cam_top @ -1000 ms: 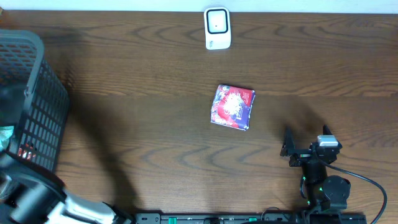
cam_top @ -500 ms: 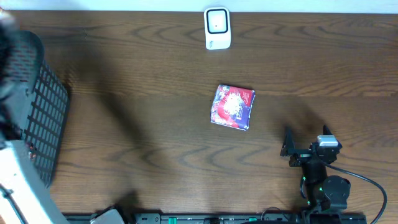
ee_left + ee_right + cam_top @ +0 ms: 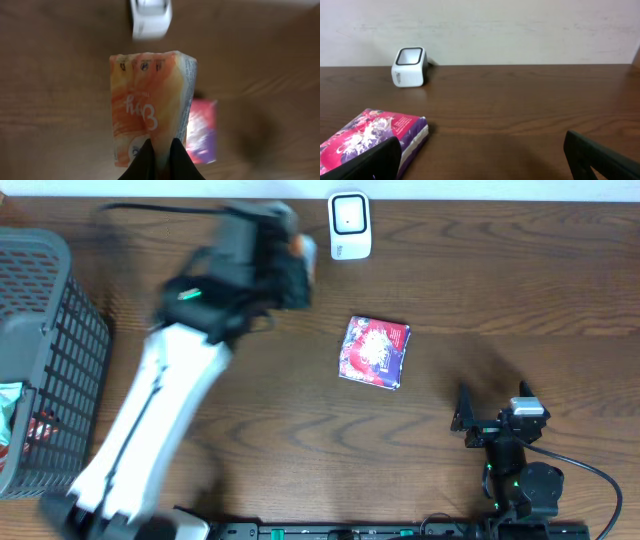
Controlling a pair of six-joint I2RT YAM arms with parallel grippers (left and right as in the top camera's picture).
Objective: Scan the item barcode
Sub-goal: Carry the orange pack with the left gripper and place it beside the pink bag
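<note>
- A dark wood table (image 3: pixel 520 280) runs up to a pale wall, and a black mesh basket (image 3: pixel 60 350) stands at its left edge.
- The left gripper (image 3: pixel 160 152) is clamped on the lower edge of an orange packet (image 3: pixel 150 100). It holds the packet above the table, close to the white scanner (image 3: pixel 349 225) (the arm is blurred in the overhead view).
- A red and purple packet (image 3: pixel 375 352) lies flat mid-table, apart from the scanner.
- The right gripper (image 3: pixel 492 408) sits low at the near right, its fingers spread wide.
</note>
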